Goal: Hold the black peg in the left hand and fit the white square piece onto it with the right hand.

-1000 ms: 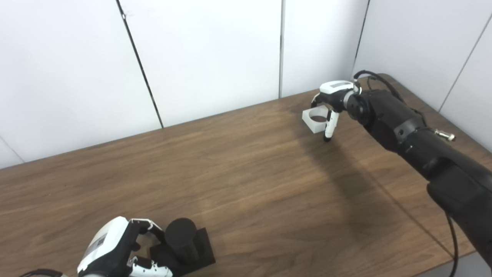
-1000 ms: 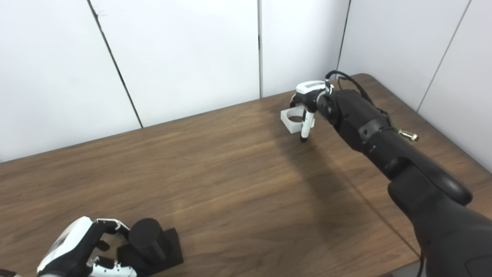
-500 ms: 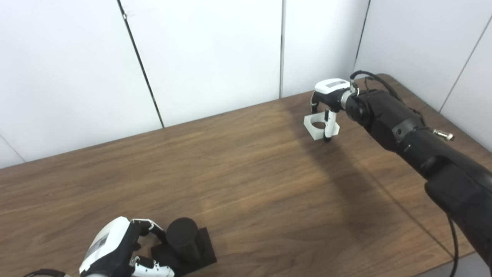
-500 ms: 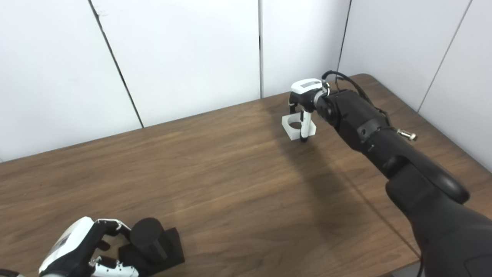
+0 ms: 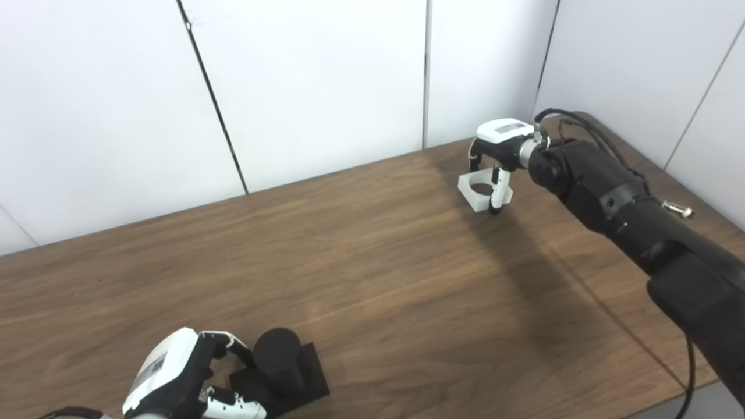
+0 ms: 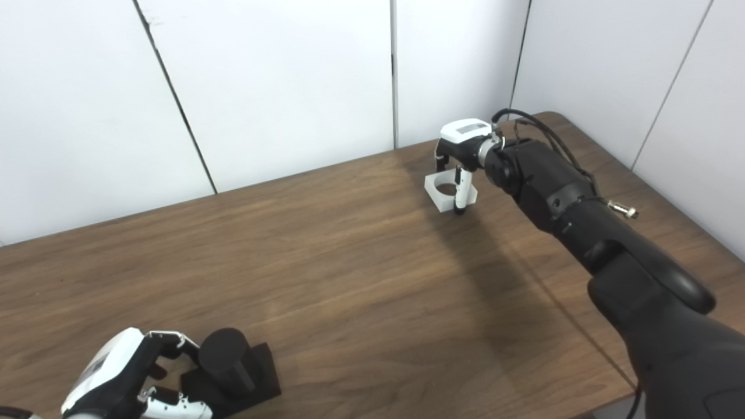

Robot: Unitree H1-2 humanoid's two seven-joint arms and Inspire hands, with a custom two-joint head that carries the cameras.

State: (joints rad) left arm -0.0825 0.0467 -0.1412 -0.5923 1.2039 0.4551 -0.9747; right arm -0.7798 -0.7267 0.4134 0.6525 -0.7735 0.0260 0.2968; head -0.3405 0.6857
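Observation:
The black peg (image 5: 278, 356) stands upright on its black square base (image 5: 308, 378) at the table's near left edge. My left hand (image 5: 174, 381) is curled against its left side, fingers at the peg and thumb on the base. The white square piece (image 5: 478, 191), with a round hole, is at the far right of the table. My right hand (image 5: 497, 152) reaches over it from above, fingers (image 5: 473, 157) behind it and thumb (image 5: 496, 195) pressed on its front. Whether the piece rests on the table or hangs just above it is unclear.
The brown wooden table (image 5: 372, 273) stretches between the two hands. White wall panels close off the back and right. My black right forearm (image 5: 617, 203) runs along the table's right side, with a cable (image 5: 573, 119) looped above the wrist.
The right hand has closed around the white piece, which shifted slightly down and sits squarer under the hand. The left hand and the peg edged slightly right.

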